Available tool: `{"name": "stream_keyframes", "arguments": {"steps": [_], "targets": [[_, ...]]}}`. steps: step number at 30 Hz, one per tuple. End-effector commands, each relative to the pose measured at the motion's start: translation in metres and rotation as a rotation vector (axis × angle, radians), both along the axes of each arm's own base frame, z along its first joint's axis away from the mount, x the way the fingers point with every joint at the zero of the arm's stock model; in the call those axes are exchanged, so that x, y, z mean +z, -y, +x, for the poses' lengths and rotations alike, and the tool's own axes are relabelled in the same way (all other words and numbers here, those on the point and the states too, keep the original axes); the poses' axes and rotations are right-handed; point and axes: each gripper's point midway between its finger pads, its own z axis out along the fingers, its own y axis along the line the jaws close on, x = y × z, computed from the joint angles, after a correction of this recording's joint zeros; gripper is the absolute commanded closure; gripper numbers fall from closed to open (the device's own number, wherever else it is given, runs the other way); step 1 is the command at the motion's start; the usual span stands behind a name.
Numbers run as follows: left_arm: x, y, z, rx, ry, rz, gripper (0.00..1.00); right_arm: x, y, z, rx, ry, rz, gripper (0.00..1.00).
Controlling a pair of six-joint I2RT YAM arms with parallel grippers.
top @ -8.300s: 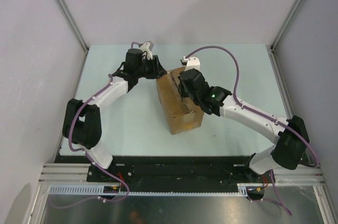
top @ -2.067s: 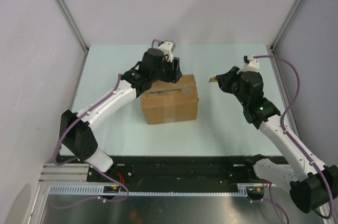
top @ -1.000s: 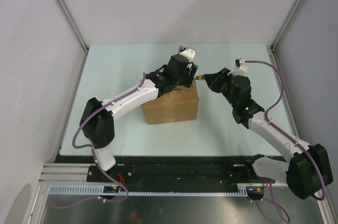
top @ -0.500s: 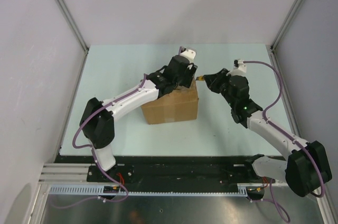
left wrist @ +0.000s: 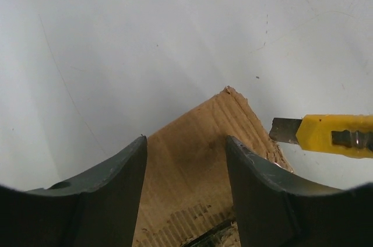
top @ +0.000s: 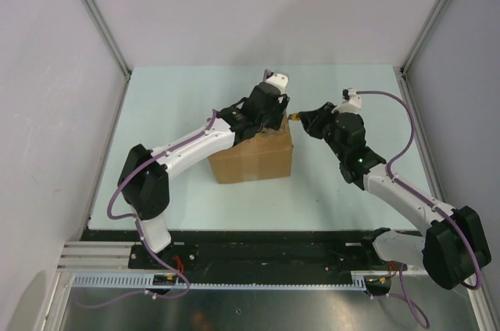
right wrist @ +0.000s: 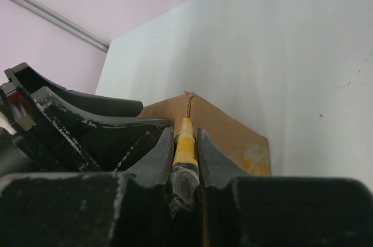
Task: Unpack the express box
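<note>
The express box [top: 251,159], a brown cardboard carton, stands mid-table. My left gripper [top: 271,115] hovers over its back right corner. In the left wrist view, that gripper [left wrist: 185,142] is open, with the frayed cardboard corner [left wrist: 192,171] showing between its dark fingers [left wrist: 111,186]. My right gripper [top: 307,120] is shut on a yellow utility knife [right wrist: 185,136]. The knife's blade [left wrist: 285,130] points at the box's right back corner, just short of it. The box's torn corner seam [right wrist: 188,102] lies straight ahead of the knife in the right wrist view.
The pale green table [top: 172,104] is bounded by lilac walls and metal posts [top: 98,15] at the back corners. The left arm's link [top: 187,147] crosses above the box's left side. A black rail [top: 258,245] runs along the near edge.
The left jaws have narrowed a little over the box corner. The right gripper with the knife has edged left, closer to that corner. The box has not moved.
</note>
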Motion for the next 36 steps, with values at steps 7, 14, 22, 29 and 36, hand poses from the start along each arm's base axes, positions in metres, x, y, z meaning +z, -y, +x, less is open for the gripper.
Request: {"name": "stream_keyframes", "arguments": {"steps": [7,14,22,29,36], "targets": [[-0.055,-0.029,-0.030,0.152,-0.223,0.078,0.44,-0.018,-0.010,-0.044,0.040,-0.079,-0.050,1.00],[-0.073,-0.032,-0.037,0.193,-0.290,0.094,0.46,-0.027,-0.003,-0.048,0.014,-0.077,-0.091,1.00],[-0.085,-0.032,-0.039,0.207,-0.337,0.125,0.47,-0.031,-0.005,-0.055,0.033,-0.049,-0.121,1.00],[-0.094,-0.033,-0.041,0.223,-0.366,0.147,0.47,-0.033,-0.009,-0.066,0.063,-0.041,-0.138,1.00],[-0.096,-0.033,-0.040,0.232,-0.373,0.150,0.47,-0.044,-0.011,-0.074,0.078,-0.067,-0.144,1.00]]}}
